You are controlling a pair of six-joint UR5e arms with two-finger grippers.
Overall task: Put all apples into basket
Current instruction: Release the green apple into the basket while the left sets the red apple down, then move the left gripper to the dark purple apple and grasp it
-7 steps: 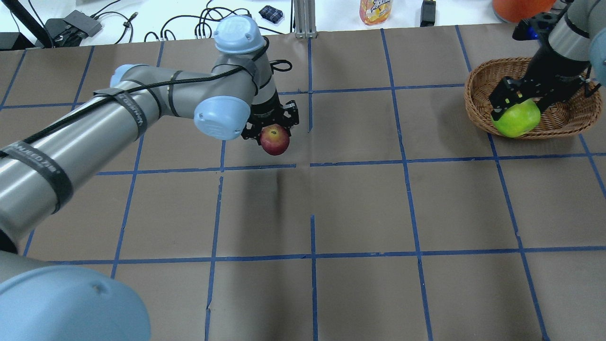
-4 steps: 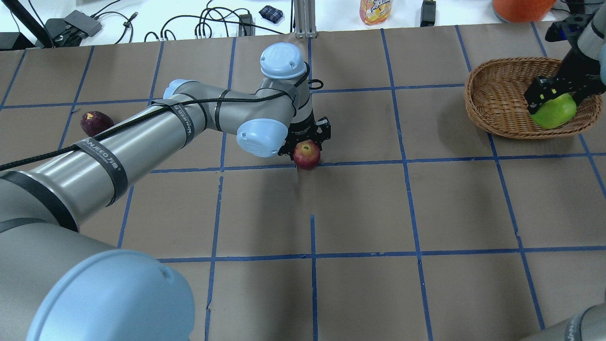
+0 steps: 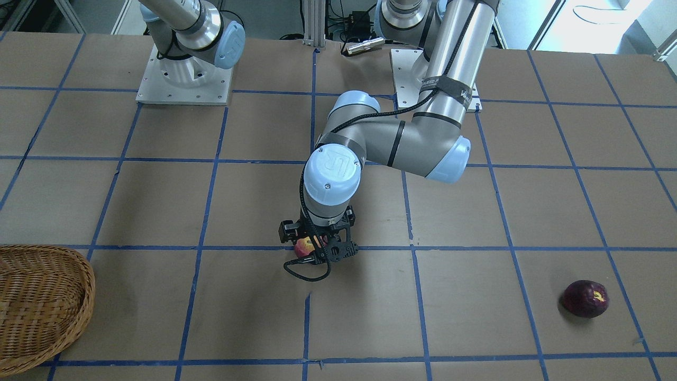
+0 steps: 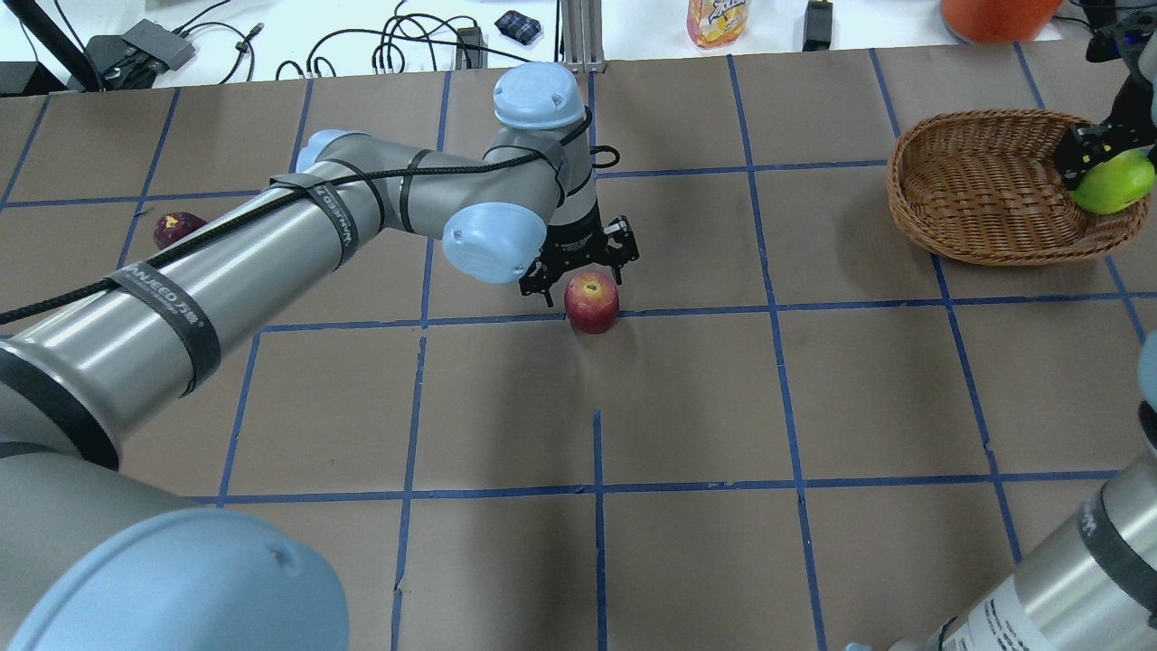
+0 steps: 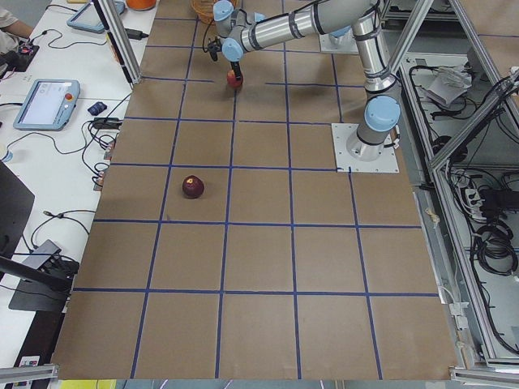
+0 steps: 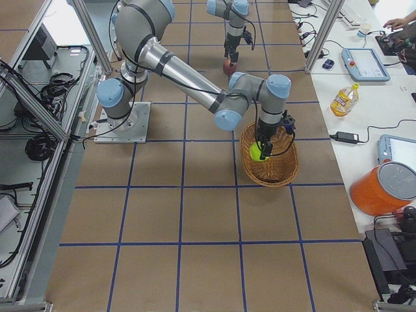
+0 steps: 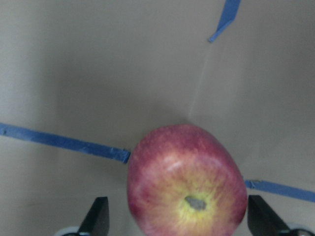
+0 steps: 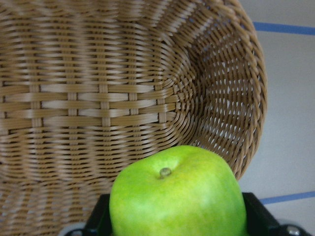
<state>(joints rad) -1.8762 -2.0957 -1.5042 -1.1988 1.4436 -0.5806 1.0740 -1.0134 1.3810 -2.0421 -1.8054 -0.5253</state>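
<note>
The red apple (image 4: 592,303) with a yellowish top sits on the brown table on a blue tape line. My left gripper (image 4: 580,274) is open and straddles it; in the left wrist view the fingertips (image 7: 98,219) stand apart from the red apple (image 7: 187,184). My right gripper (image 4: 1098,167) is shut on the lime green apple (image 4: 1114,181) and holds it over the right side of the wicker basket (image 4: 908,181); the right wrist view shows the green apple (image 8: 177,196) above the basket's weave (image 8: 98,98). The maroon apple (image 4: 176,228) lies alone at the far left.
A juice bottle (image 4: 717,20), an orange container (image 4: 994,14) and cables (image 4: 398,45) lie on the white bench beyond the table's far edge. The arm bases (image 3: 185,79) stand at the robot's side of the table.
My left gripper carried the red apple to the right, set it on the tape line and opened. My right gripper moved the green apple rightward across the basket.
</note>
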